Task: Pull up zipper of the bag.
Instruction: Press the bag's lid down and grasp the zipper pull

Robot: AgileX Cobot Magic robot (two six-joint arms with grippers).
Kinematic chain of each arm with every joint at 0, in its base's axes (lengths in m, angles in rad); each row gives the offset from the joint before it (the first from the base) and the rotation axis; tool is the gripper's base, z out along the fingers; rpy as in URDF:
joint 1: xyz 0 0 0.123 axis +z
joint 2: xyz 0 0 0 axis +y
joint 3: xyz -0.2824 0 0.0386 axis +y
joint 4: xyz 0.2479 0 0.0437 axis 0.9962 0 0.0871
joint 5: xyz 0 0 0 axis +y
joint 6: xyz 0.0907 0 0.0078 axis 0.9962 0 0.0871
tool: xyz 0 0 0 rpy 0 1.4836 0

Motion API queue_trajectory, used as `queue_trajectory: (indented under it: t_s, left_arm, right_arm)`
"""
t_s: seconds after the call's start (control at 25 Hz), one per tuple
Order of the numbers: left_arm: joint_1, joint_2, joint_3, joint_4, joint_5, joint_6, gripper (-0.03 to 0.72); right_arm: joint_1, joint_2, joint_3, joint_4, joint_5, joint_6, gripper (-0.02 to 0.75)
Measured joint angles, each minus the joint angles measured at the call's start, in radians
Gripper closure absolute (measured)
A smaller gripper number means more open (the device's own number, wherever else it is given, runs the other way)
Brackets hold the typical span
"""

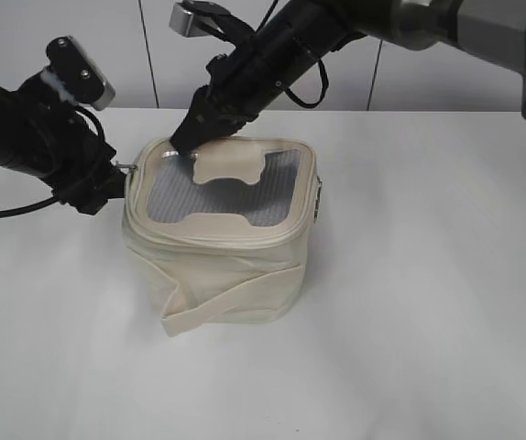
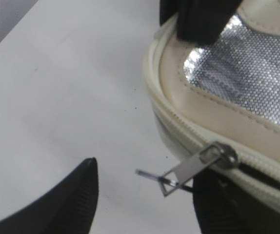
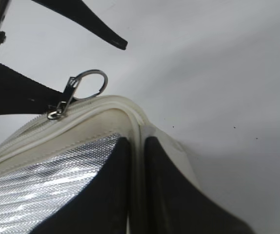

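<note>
Plain matte white table [image 1: 428,275] filling most of the exterior view, evenly lit, with soft shadows only. Behind its far edge, pale grey panelled wall [image 1: 483,92], split by thin dark vertical seams [image 1: 148,55]. Left wrist view: grey strip beyond table's corner.

A white table [image 1: 428,302] (bare, matte) meets a pale panelled wall [image 1: 153,46].
</note>
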Motion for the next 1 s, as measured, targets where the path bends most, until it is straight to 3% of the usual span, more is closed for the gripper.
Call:
queue_trajectory:
  t_s: [0.08,0.16,0.4,0.76,0.96,1.0]
  left_arm:
    - [0.001,0.011,-0.012,0.003,0.011,0.001,0.302]
    - [0.001,0.014,-0.013,0.01,0.023,0.002,0.452]
    - [0.001,0.018,-0.02,0.059,0.048,-0.025,0.439]
    - [0.001,-0.064,-0.021,0.383,0.203,-0.425,0.454]
    - [0.0,-0.141,-0.021,0.414,0.296,-0.488,0.523]
    - [0.0,-0.143,-0.021,0.415,0.34,-0.497,0.596]
  right_arm:
    - [0.0,0.0,-0.001,-0.004,0.0,0.0,0.675]
    - [0.0,0.0,-0.001,-0.004,0.0,0.004,0.675]
    - [0.0,0.0,-0.001,-0.008,0.0,0.016,0.675]
    - [0.0,0.0,-0.001,-0.021,0.0,0.068,0.675]
    - [0.007,0.0,-0.001,-0.017,0.01,0.101,0.676]
    - [0.009,0.0,-0.001,-0.019,0.006,0.109,0.678]
